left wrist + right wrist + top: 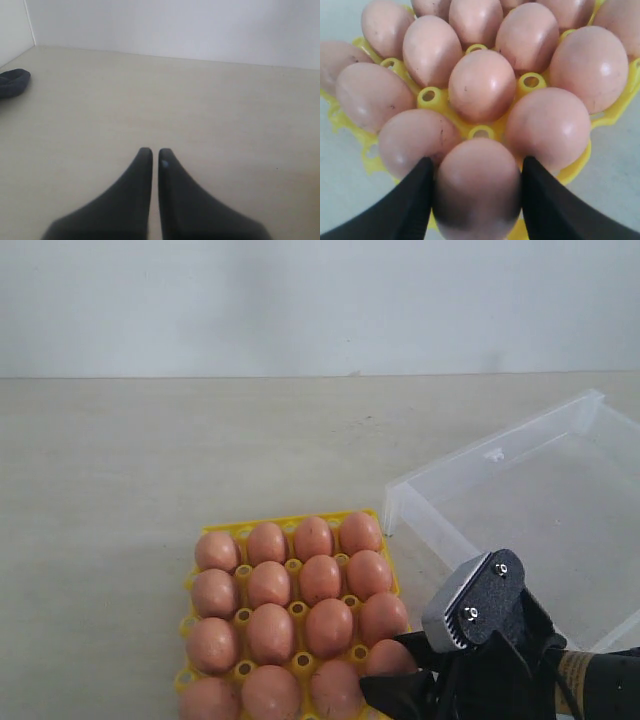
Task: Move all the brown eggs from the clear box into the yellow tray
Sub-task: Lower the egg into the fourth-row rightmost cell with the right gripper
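Right hand at the last corner of the tray, one egg in grip.

My right hand [477, 165] grips one brown egg [477, 192] between both fingers at the near right corner of the yellow tray [294, 566]; I cannot tell whether that egg is seated in its socket. Every other socket I can see carries one of the brown eggs [320, 580], standing on end in full rows. The clear box [480, 465] stands just beside the tray on the right. The part in view holds no egg, though my arm [520, 675] hides its near corner. My left hand [155, 152] is closed on nothing above bare surface [150, 460]. Judgement: the task is all but done; what is left is the release and a check of the hidden corner.
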Robot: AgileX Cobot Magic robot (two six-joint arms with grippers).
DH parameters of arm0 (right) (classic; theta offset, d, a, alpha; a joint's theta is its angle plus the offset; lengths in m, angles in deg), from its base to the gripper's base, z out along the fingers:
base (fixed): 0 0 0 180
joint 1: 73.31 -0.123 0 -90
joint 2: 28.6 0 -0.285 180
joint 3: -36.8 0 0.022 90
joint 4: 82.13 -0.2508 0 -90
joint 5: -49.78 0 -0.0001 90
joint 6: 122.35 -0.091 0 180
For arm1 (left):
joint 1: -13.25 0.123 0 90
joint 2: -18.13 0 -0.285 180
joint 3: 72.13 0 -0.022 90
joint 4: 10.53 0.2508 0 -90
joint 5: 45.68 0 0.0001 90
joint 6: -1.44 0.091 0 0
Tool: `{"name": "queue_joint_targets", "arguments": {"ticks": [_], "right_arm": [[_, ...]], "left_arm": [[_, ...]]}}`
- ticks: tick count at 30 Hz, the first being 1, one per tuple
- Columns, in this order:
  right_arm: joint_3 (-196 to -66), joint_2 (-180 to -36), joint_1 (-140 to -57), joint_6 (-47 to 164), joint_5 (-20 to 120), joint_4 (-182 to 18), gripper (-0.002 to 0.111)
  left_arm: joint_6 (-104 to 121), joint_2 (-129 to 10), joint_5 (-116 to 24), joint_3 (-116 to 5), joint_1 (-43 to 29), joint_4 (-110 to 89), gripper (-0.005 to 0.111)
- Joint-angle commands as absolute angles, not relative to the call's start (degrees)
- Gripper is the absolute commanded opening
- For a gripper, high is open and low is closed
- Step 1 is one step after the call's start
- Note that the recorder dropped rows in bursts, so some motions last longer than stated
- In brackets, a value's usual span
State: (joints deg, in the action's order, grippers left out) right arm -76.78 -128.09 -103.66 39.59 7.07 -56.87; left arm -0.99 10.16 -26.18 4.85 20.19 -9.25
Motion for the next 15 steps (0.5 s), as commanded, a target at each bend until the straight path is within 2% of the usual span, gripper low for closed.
{"name": "queue_joint_targets", "arguments": {"ticks": [1, 2, 8, 11, 15], "right_arm": [[-76.89, -128.56, -103.67, 39.56, 4.55, -55.89, 0.002], [-76.89, -128.56, -103.67, 39.56, 4.55, -55.89, 0.006], [-76.89, -128.56, -103.67, 38.27, 4.67, -54.35, 0.043], [-76.89, -128.56, -103.67, 38.27, 4.90, -53.95, 0.051], [-76.89, -128.56, -103.67, 36.98, 5.25, -53.86, 0.056]], "left_arm": [[-0.75, 10.34, -26.35, 5.08, 20.00, -9.26, 0.004], [-0.75, 10.34, -26.35, 5.08, 20.00, -9.26, 0.004], [-0.75, 10.34, -26.35, 5.08, 20.00, -9.26, 0.004], [-0.75, 10.34, -26.35, 5.08, 20.00, -9.26, 0.004], [-0.75, 10.34, -26.35, 5.08, 20.00, -9.26, 0.004]]}}
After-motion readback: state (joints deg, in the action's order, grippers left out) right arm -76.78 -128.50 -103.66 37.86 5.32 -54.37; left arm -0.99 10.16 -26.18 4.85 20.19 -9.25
